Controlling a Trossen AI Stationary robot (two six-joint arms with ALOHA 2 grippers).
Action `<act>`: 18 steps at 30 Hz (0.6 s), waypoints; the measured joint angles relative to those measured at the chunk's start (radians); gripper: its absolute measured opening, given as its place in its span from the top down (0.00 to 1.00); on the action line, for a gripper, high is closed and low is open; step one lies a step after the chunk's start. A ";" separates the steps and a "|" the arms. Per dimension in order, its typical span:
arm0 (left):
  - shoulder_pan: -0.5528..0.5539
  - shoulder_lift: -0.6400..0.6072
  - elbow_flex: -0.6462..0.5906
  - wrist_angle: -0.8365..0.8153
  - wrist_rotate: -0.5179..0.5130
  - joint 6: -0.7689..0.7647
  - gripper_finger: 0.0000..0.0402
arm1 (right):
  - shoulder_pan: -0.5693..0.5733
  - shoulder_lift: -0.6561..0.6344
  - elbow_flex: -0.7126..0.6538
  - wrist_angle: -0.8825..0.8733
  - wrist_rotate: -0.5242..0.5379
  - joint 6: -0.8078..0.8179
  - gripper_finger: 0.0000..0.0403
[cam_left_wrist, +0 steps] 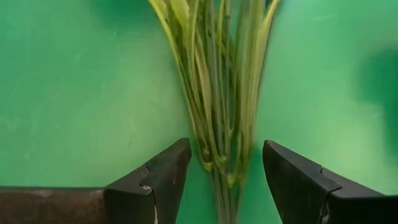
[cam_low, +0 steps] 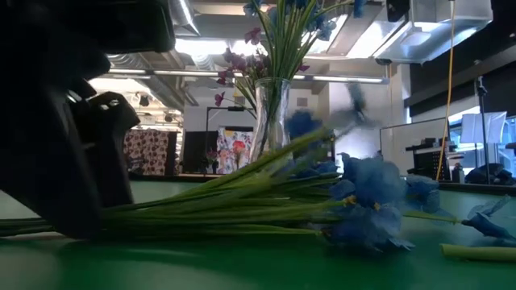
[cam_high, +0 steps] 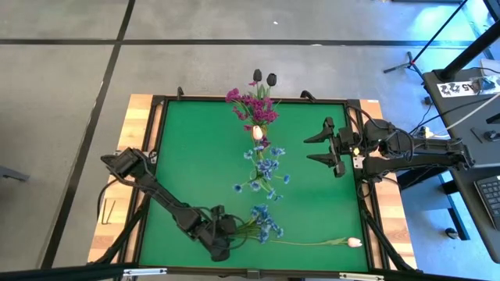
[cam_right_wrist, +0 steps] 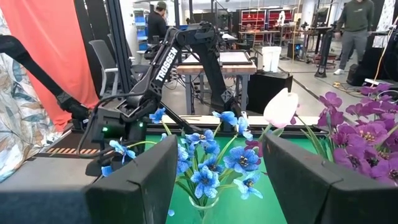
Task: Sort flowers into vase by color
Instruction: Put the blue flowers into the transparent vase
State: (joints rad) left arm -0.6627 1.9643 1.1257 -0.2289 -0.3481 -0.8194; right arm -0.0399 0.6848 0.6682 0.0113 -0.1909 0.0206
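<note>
A bunch of blue flowers (cam_high: pixel 262 222) lies on the green table, its stems (cam_left_wrist: pixel 221 93) pointing toward the near-left. My left gripper (cam_high: pixel 226 232) is open at the stem ends, one finger on each side, apart from them (cam_left_wrist: pixel 227 149). A pale pink tulip (cam_high: pixel 355 243) lies by the near-right corner. A glass vase of blue flowers (cam_high: pixel 264 168) stands mid-table. Behind it, a vase (cam_high: pixel 254 109) holds magenta sprays, near-black tulips (cam_high: pixel 264 77) and a pink tulip (cam_high: pixel 257 133). My right gripper (cam_high: pixel 308 149) hangs open right of the vases, facing them (cam_right_wrist: pixel 221 149).
The table has a raised dark frame (cam_high: pixel 160 101) around the green mat. The two vases stand in a line down the middle. Green mat lies bare on the left half (cam_high: pixel 195 156). People (cam_right_wrist: pixel 354 25) and furniture show in the room beyond.
</note>
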 joint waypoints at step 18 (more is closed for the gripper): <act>0.004 0.020 0.002 -0.020 0.001 -0.033 0.82 | 0.000 0.000 0.000 -0.015 0.000 0.000 0.42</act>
State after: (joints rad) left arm -0.6591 1.9840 1.1275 -0.2492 -0.3467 -0.8522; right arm -0.0395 0.6849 0.6682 -0.0034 -0.1909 0.0208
